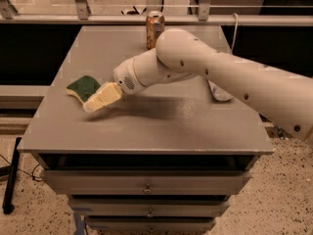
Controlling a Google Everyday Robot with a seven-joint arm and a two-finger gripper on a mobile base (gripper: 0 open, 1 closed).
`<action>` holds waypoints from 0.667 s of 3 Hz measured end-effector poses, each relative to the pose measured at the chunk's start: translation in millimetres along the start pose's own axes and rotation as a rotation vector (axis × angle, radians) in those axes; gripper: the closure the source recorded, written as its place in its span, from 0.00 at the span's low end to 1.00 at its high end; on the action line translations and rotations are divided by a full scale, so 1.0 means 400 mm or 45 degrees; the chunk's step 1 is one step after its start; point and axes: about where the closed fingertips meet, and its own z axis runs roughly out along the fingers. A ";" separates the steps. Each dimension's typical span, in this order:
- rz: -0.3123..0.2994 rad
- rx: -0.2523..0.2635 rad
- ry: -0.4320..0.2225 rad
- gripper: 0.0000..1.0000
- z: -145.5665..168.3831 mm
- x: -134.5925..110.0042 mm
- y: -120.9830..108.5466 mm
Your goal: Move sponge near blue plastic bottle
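The blue plastic bottle is largely hidden behind the arm, itself cut off at the frame's edge; the sponge is partly covered by the gripper.
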 end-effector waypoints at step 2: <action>-0.148 0.062 0.060 0.18 0.014 0.014 0.074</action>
